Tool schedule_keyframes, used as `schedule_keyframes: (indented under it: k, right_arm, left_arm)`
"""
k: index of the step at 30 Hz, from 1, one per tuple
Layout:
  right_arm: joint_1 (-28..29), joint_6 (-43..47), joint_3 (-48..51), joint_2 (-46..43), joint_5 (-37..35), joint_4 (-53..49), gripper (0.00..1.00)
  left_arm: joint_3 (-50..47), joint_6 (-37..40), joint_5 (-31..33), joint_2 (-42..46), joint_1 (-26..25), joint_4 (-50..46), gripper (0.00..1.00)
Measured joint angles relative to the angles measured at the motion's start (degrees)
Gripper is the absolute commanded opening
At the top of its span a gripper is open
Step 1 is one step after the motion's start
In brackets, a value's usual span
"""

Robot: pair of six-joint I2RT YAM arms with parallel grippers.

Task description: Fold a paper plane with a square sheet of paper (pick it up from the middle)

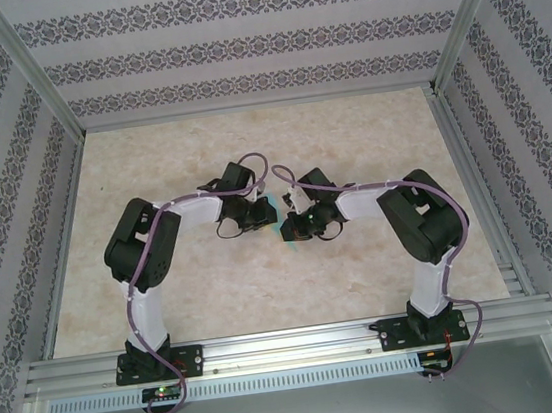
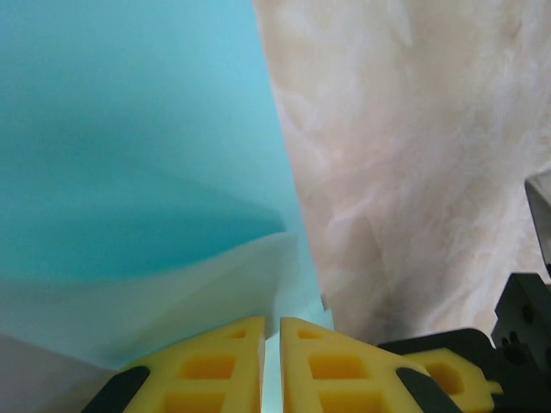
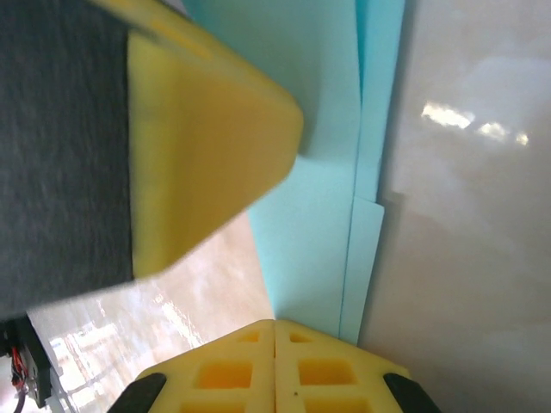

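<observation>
Now, both of your arms meet at the middle of the table [image 1: 199, 155], wrists turned in toward each other and the 2 grippers just beside one another.

Your left gripper [image 2: 272, 331] is slightly open at the paper [image 2: 129, 129]: in its wrist view the 2 yellow fingers stand nearly together, with a thin line of turquoise showing in the slit between them. The sheet rises and bulges away from the tips, its paler underside curling just above them. At the lower right of that view you can see part of the other gripper, near the table.

Your right gripper [image 3: 275, 331] is fully closed, fingers pressed together. Its tips sit at the near end of the paper, which lies here as a narrow folded strip with 2 layers stepped along its right edge. You cannot tell whether these tips pinch the strip or only rest on it. 1 finger [image 3: 207, 146] of the left gripper looms over the strip's upper left.
</observation>
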State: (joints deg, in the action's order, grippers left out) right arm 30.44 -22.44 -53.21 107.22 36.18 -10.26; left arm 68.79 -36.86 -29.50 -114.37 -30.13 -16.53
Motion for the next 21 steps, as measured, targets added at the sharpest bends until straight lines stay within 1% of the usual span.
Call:
schedule_keyframes:
  k: [4, 10, 21]
  right_arm:
    - [-1.1, 0.0, 2.1, -1.4, 0.8, 0.1, 0.06]
    - [-1.7, 0.0, 2.8, -1.7, 1.5, 0.3, 0.07]
    - [-1.8, 0.0, 3.1, -1.8, 1.7, 0.7, 0.07]
  left_arm:
    - [1.8, 2.3, 0.5, -0.7, 0.5, -1.6, 0.15]
    - [3.1, 4.7, 0.0, -1.7, 2.8, -1.7, 0.15]
    - [3.5, 6.7, -4.5, -3.4, 5.2, -1.5, 0.15]
